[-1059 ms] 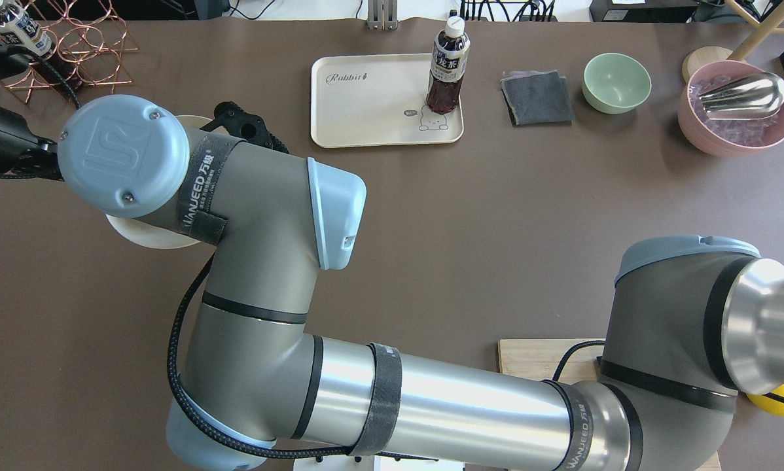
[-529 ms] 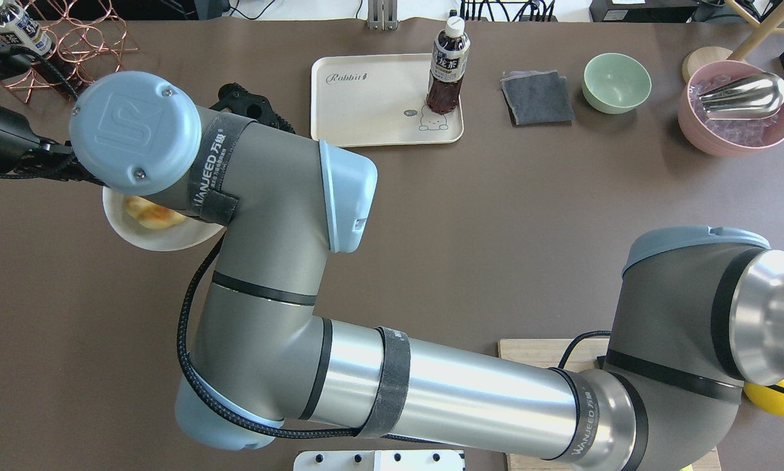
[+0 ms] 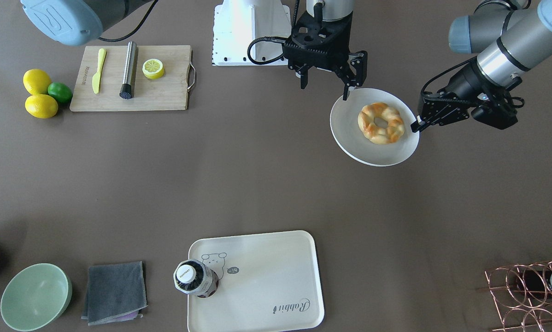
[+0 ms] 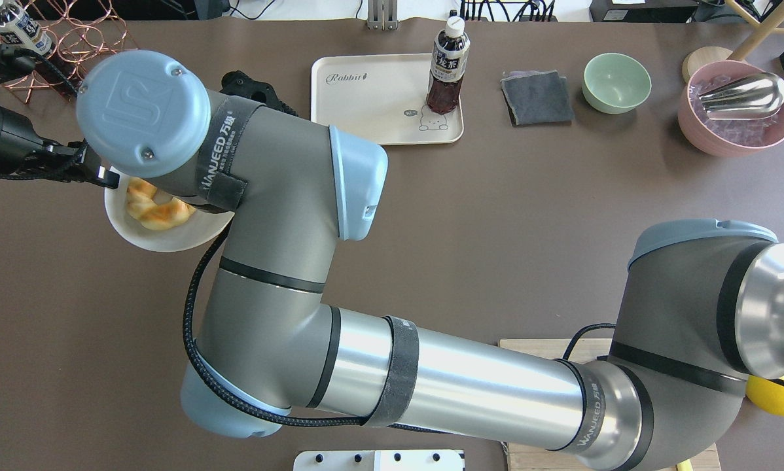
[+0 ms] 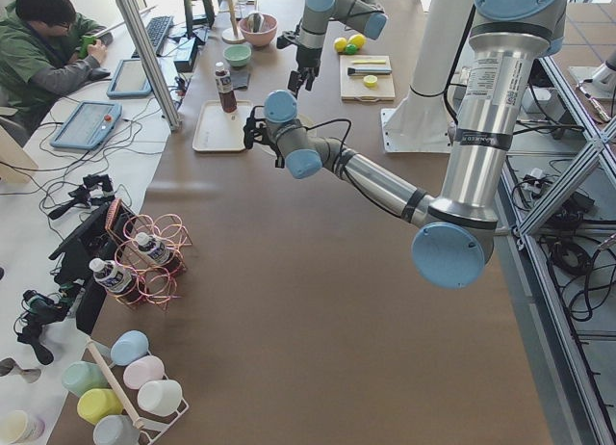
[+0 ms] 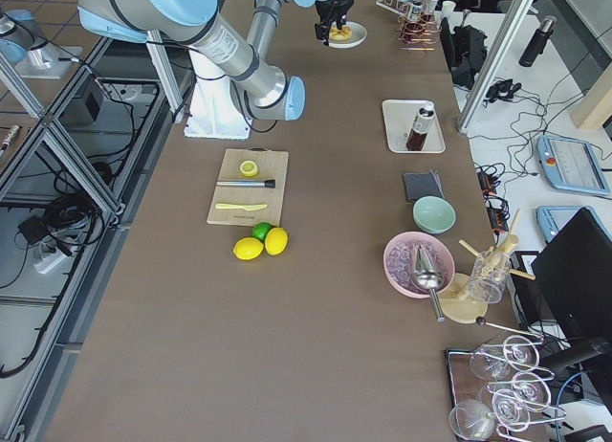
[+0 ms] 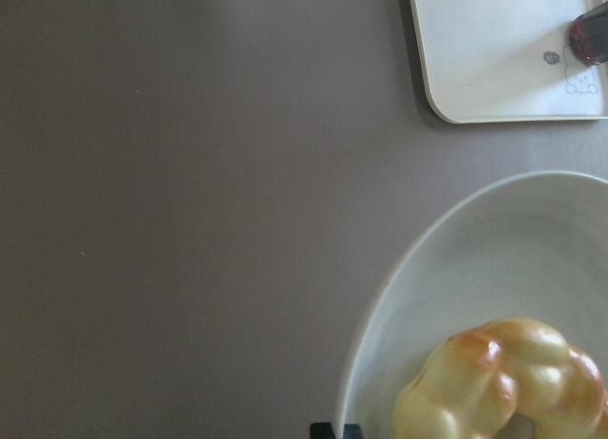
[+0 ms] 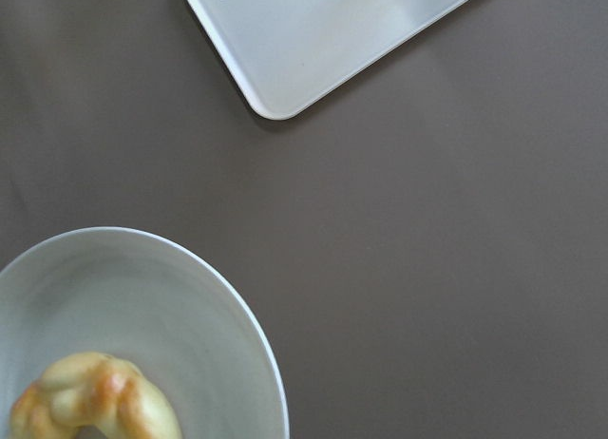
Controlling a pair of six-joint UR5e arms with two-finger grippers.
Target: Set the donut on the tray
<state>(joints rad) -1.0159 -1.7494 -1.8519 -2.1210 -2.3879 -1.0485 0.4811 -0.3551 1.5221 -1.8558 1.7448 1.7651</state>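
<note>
Donut [image 3: 391, 131] lies flat on a round plate [image 3: 349, 143], with an end effector on either side of it. The right end effector [image 3: 324, 90] hangs at the plate's edge nearest the robot. Its fingers [image 3: 348, 85] are spread wide with nothing between them, and one fingertip is over the rim. The left end effector [image 3: 416, 127] points in from the other side with its tip at the plate's rim; its jaws are closed on the rim. The donut sits near the plate's middle, touched by neither end effector.

Well apart from the plate, toward the edge of the bench [image 3: 257, 175] away from the robot, lies the cream-white tray [image 3: 276, 272]. A dark bottle [image 3: 190, 276] stands upright on the tray's corner by the bear drawing. Beside the tray are a grey cloth [image 3: 114, 293] and a green bowl [image 3: 35, 296]. Near the robot's base, a wooden cutting board [image 3: 165, 94] carries a lemon slice [image 3: 153, 68].
</note>
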